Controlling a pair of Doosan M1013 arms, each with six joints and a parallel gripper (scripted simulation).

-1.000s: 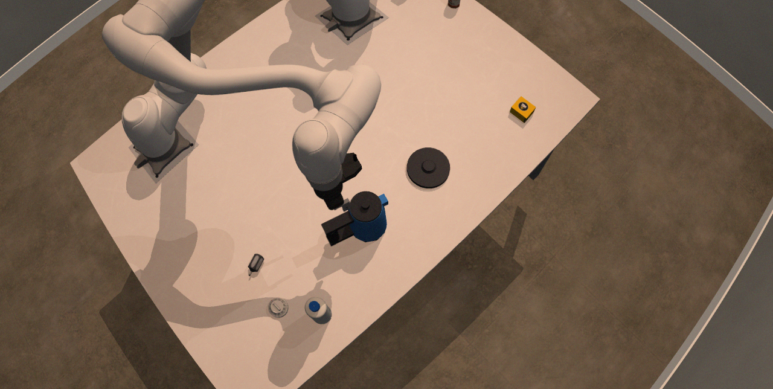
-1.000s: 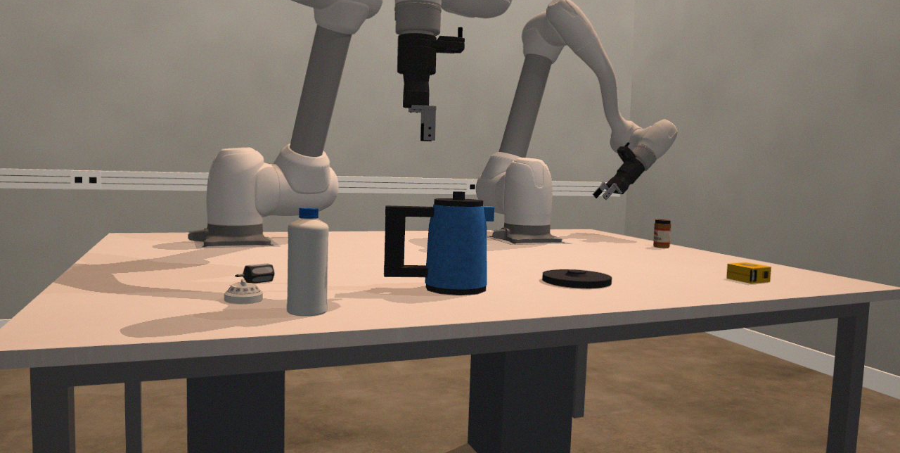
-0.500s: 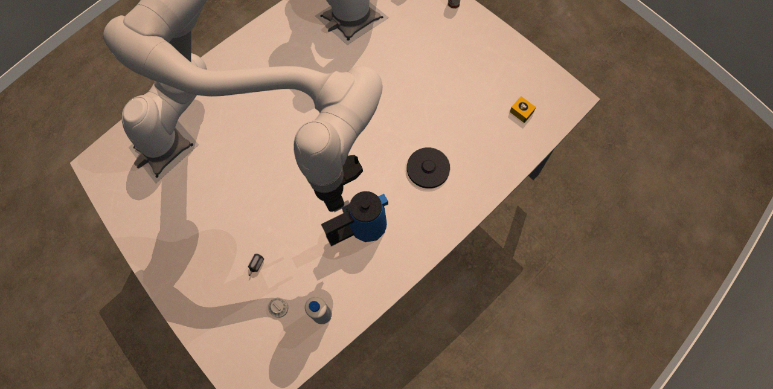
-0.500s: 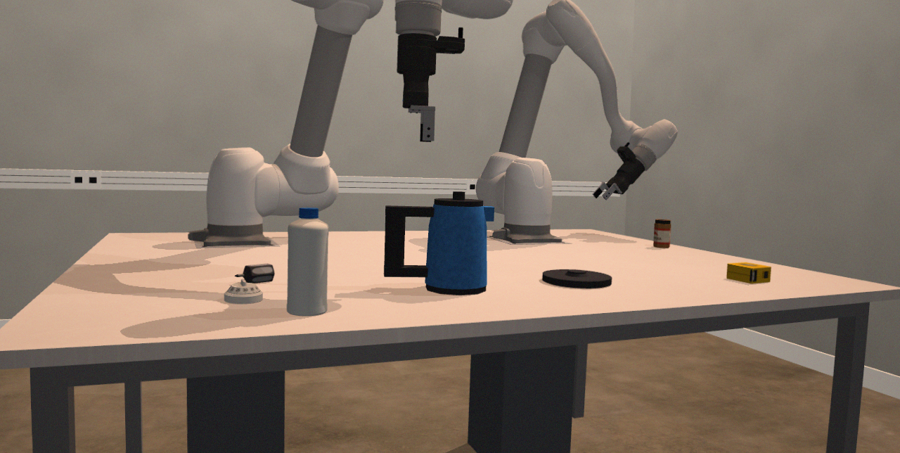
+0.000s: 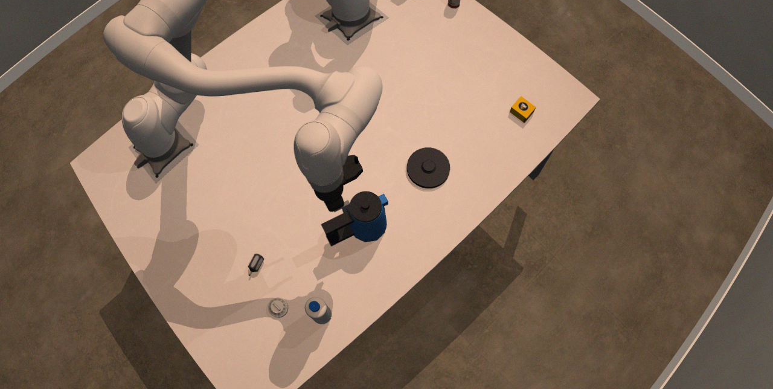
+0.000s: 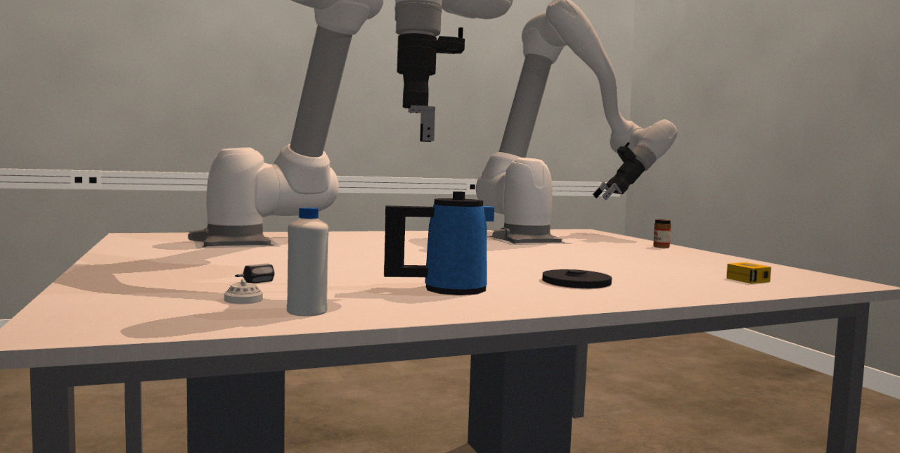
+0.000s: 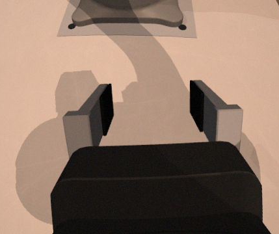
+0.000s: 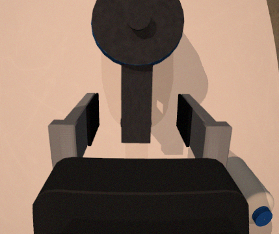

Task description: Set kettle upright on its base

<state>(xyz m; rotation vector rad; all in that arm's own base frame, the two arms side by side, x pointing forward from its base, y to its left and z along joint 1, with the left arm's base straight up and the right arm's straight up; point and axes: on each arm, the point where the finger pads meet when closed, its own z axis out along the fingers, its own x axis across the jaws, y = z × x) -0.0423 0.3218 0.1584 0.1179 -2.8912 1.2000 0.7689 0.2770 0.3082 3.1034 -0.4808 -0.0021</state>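
While our right two-finger gripper [image 5: 345, 206] [image 6: 426, 135] [image 8: 138, 120] hovers open above the blue, black-handled kettle [image 5: 368, 218] [image 6: 457, 245] [image 8: 137, 32]; we see it upright, beside the round black base [image 5: 427, 168] [image 6: 576, 278]; our left gripper [image 6: 605, 192] [image 7: 151, 97] gapes, empty

- Kettle [image 5: 369, 227] [image 6: 457, 248]: blue body, black handle and lid.
- Kettle base [image 5: 416, 173] [image 6: 576, 278]: plain black.
- Bottle [image 6: 306, 271]: whitish, blue cap.
- Kitchen timer [image 5: 278, 307] [image 6: 243, 293]: white, ringed by dark marks.
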